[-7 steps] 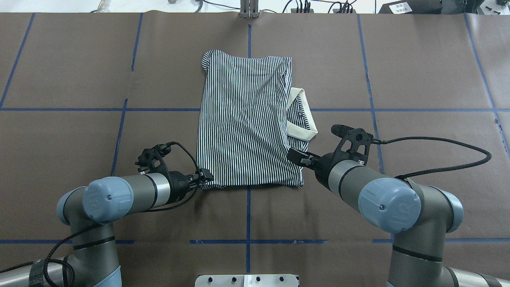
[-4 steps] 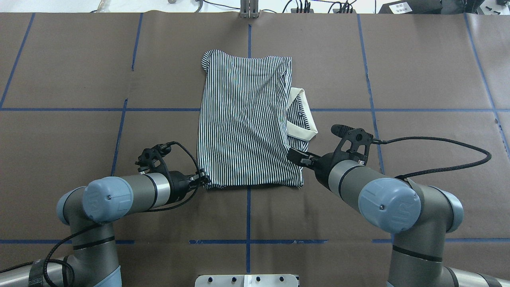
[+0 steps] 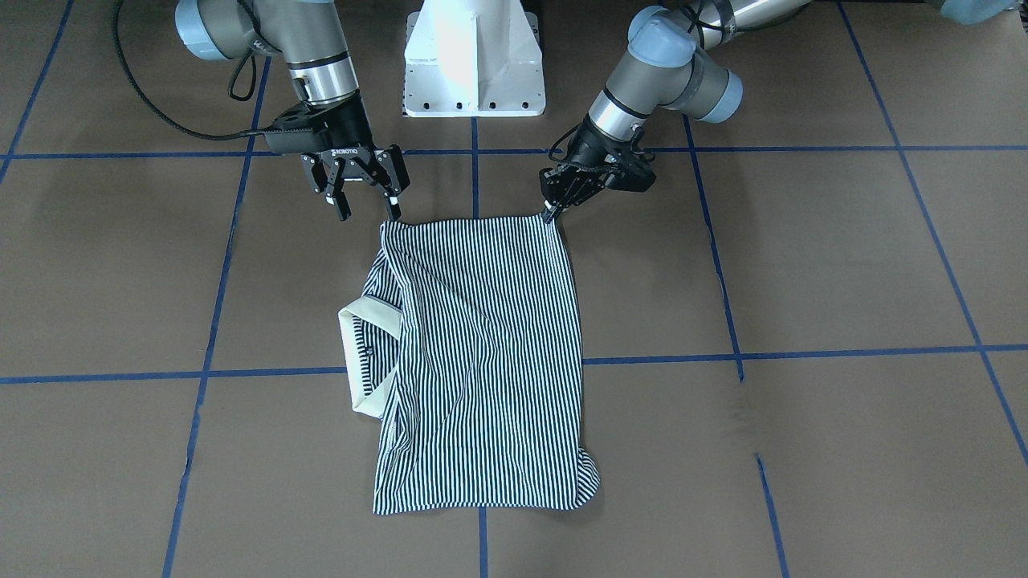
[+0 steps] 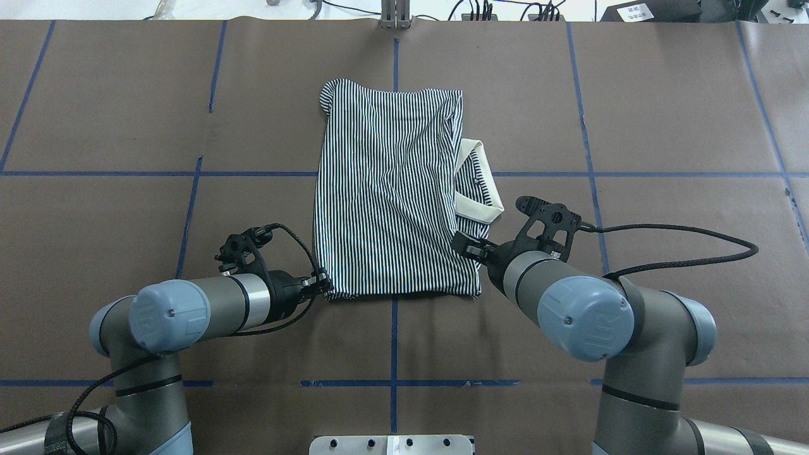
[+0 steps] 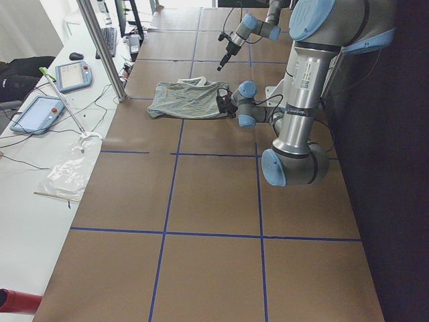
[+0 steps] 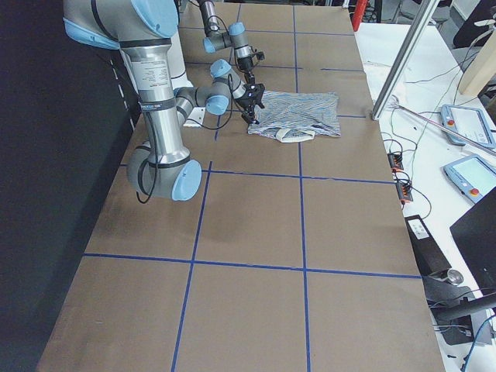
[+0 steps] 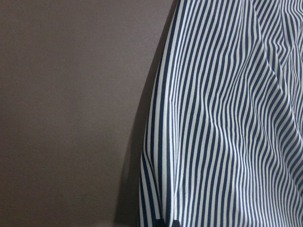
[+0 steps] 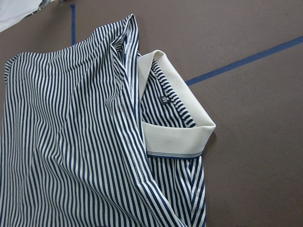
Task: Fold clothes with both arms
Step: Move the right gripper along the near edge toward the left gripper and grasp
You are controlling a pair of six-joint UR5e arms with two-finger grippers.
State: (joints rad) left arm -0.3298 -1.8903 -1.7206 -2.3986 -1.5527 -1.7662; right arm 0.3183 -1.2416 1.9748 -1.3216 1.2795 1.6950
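Observation:
The striped polo shirt lies folded lengthwise at the table's middle, with its cream collar sticking out on the robot's right. In the front-facing view the shirt and collar show too. My left gripper is shut on the shirt's near-left corner, low at the table; its jaws meet at that corner in the front-facing view. My right gripper is open and empty, just above the near-right corner. The right wrist view shows the collar.
The table has a brown cover with blue tape lines. The white pedestal base stands at the robot's edge. A metal post stands at the far edge. Teach pendants lie on the side bench.
My left gripper has closed on the shirt's near-left corner, hardly moving. My right arm has shifted left and slightly forward, its gripper still open.

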